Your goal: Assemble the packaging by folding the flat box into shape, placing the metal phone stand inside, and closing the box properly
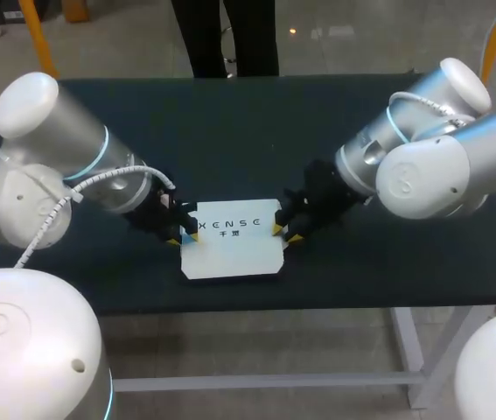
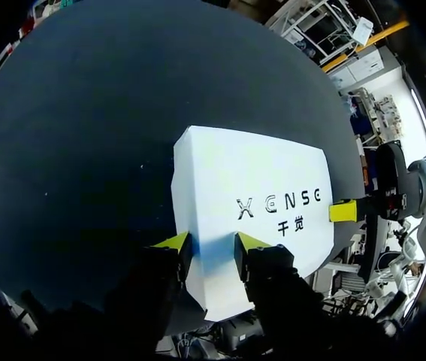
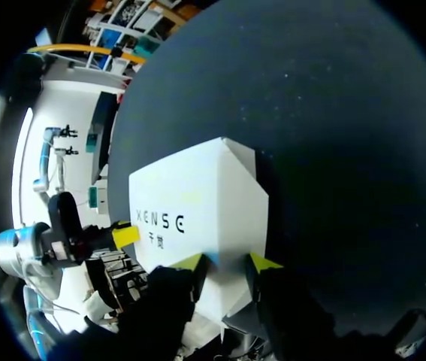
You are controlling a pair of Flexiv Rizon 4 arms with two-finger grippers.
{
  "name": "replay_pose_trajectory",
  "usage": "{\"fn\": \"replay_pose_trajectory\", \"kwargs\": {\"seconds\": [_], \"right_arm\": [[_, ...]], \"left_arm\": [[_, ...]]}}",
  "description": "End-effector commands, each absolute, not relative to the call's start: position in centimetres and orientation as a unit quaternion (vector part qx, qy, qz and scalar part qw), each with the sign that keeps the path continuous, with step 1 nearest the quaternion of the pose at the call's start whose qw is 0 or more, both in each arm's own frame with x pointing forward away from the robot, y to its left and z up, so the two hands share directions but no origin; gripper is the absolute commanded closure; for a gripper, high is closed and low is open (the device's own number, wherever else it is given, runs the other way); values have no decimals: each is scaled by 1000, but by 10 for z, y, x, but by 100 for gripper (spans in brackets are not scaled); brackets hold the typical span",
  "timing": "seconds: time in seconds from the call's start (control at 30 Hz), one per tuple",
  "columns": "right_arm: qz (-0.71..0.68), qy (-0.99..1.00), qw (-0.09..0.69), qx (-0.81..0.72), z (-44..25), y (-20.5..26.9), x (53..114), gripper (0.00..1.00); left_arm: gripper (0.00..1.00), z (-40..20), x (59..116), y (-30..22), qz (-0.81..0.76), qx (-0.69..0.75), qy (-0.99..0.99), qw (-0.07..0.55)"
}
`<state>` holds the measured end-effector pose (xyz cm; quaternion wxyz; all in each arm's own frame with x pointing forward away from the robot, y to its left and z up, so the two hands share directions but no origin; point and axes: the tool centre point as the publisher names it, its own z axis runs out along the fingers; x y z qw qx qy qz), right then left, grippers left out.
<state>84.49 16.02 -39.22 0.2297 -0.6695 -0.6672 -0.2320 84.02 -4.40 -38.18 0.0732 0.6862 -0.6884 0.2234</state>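
Lying on the dark table (image 1: 230, 114), printed side up and right between the two grippers: the white box (image 1: 230, 254), low and flat-looking, with clipped corners. At its left edge, the left gripper (image 1: 185, 236), fingers spread a little apart, yellow tips set on either side of that edge, white cardboard showing in the gap and running on ahead of them. Pinching the box at its border. At the opposite edge, the right gripper (image 1: 284, 233), fingers likewise parted, tips down by the cardboard's rim, the white face stretching away ahead of them. A clamp on the box's edge there too. From the left wrist, one yellow tip of the other gripper visible at the box's far edge, straight ahead beyond the print; the same from the right wrist, mirrored. Both arms in low from their own sides, with only the box between the two grippers.
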Motion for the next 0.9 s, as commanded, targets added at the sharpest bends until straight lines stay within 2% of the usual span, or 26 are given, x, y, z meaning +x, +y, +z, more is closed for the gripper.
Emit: {"fn": "replay_pose_trajectory", "kwargs": {"seconds": [0.03, 0.43, 0.9], "right_arm": [[-239, -667, 238, -664, -398, 160, 847, 60], [-261, -665, 242, -656, -397, 166, 850, 60], [-264, -661, 235, -662, -399, 169, 849, 60]], "left_arm": [[59, -393, 832, -44, 244, 681, -687, 78], [60, -395, 831, -44, 275, 664, -688, 99], [55, -392, 829, -34, 292, 660, -683, 111]]}}
